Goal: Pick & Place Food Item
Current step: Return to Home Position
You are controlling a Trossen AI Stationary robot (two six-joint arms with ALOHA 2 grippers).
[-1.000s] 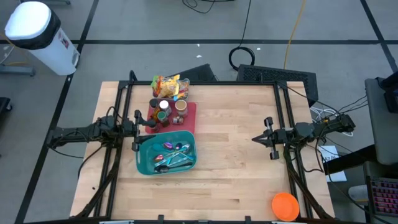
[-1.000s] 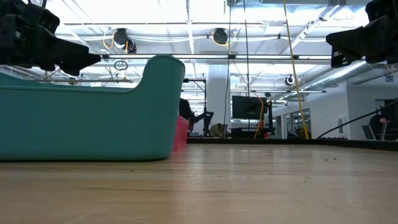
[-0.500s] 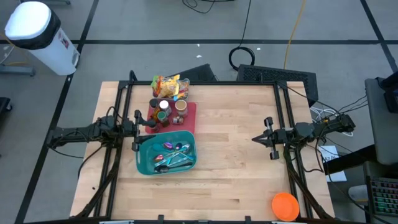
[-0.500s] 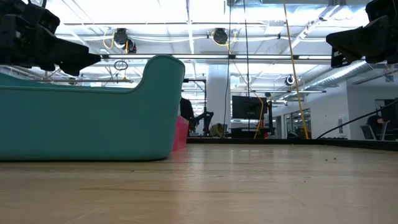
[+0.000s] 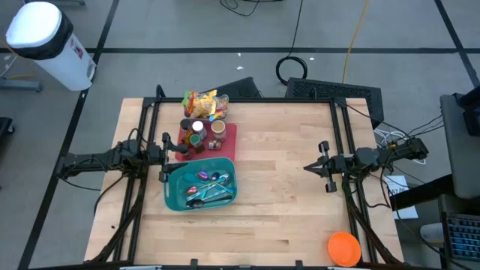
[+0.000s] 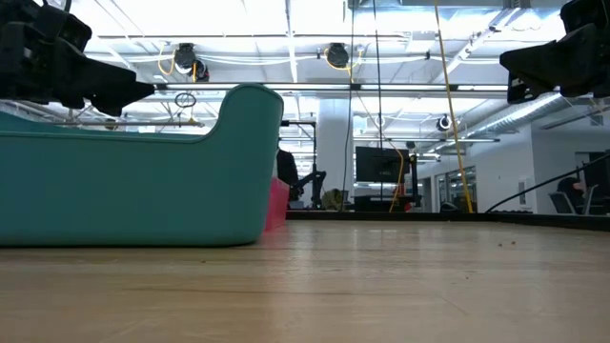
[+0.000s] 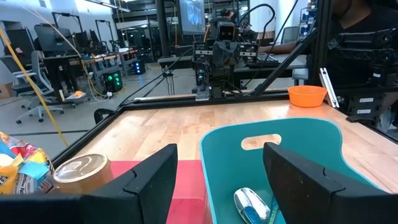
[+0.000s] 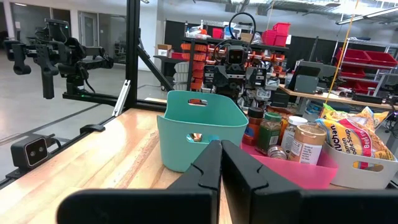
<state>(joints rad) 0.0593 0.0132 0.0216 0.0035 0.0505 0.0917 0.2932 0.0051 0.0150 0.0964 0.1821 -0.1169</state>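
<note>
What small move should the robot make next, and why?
Probably draw the left gripper straight back from the bin. Its open fingers hang just over the bin's rim, while the right gripper, shut, is over bare table, clear of everything.

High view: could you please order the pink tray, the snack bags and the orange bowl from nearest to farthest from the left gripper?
1. The pink tray, right beside the left gripper, at its open jaws.
2. The snack bags, just past the tray on the same side.
3. The orange bowl, at the table corner on the right gripper side.
</note>
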